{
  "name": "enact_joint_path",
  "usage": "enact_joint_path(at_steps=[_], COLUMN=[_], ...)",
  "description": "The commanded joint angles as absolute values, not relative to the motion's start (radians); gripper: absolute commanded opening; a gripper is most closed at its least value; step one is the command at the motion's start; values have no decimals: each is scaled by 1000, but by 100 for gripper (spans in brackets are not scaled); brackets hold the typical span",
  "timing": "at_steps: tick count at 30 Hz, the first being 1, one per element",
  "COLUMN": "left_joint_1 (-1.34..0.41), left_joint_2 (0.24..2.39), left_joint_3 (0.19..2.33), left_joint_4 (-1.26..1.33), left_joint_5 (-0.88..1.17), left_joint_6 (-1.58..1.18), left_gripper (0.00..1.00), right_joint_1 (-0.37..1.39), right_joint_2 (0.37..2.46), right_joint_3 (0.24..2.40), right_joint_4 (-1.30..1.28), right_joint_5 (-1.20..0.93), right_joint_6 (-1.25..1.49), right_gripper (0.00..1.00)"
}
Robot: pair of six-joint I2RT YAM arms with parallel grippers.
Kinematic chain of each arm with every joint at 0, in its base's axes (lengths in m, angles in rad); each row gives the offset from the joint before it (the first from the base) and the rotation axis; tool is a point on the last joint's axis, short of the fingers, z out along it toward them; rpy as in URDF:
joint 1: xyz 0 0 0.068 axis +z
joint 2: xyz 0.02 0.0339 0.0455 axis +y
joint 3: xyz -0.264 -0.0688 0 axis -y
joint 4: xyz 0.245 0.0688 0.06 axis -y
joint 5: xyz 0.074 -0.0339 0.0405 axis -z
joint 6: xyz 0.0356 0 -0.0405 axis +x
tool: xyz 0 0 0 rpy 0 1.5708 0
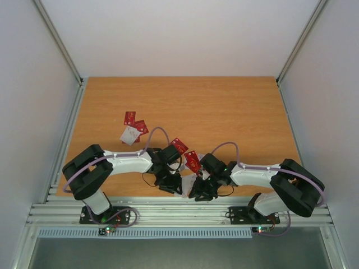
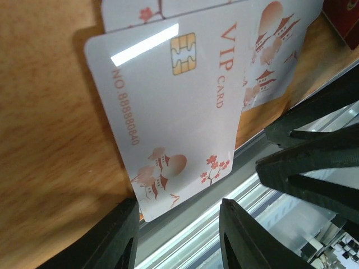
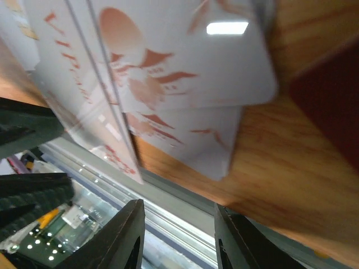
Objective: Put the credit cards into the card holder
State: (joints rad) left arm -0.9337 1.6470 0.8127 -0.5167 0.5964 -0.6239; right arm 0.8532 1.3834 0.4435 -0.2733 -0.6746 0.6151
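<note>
**A:** How do the fingers of the left gripper (image 2: 179, 212) stand?

**B:** Parted, with nothing between them. Through the gap you see the metal rail (image 2: 185, 246) at the table's (image 2: 45, 140) near edge and the corner of a card.

**A:** And the nearest card?

**B:** A white VIP card (image 2: 168, 112) lies flat just ahead of the fingertips. Its rounded near corner hangs over the table edge onto the rail, about in line with the gap and closer to the left finger (image 2: 109, 241). It does not touch either finger. Beyond it, towards the right finger's side, a second white card (image 2: 275, 56) lies partly under it.

**A:** The right gripper (image 3: 178, 212)?

**B:** Its fingers (image 3: 120, 241) are also apart and hold nothing. Straight ahead of the tips lie overlapping white cards (image 3: 196, 145), one on top of another and blurred. The card off the left finger's side (image 3: 73, 101) reaches its corner over the rail.

**A:** Farther out?

**B:** From above, two red cards (image 1: 179, 147) lie just beyond the two wrists. Well beyond the left gripper lie two more red cards (image 1: 130, 118), with a pale card (image 1: 129, 135) touching them.
</note>
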Motion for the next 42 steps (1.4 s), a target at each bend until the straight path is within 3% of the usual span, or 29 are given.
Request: enact_joint_path(at_steps=[1,24,42], left_joint_1=[-953,-976,-976], left_joint_2=[1667,1709,1721], left_joint_3=[830,833,838], left_joint_4=[-486,-391,-397], left_joint_5=[610,662,656], left_joint_6=[-682,-706,-679], left_gripper=[42,38,30], right_joint_1=[862,862,861], right_joint_2=[1399,1438,1413], right_joint_3=[429,463,529], right_joint_4=[-138,-53,-164], right_joint_5=[-702,-719,-724], right_joint_6=[677,657,596], right_gripper=[36,36,20])
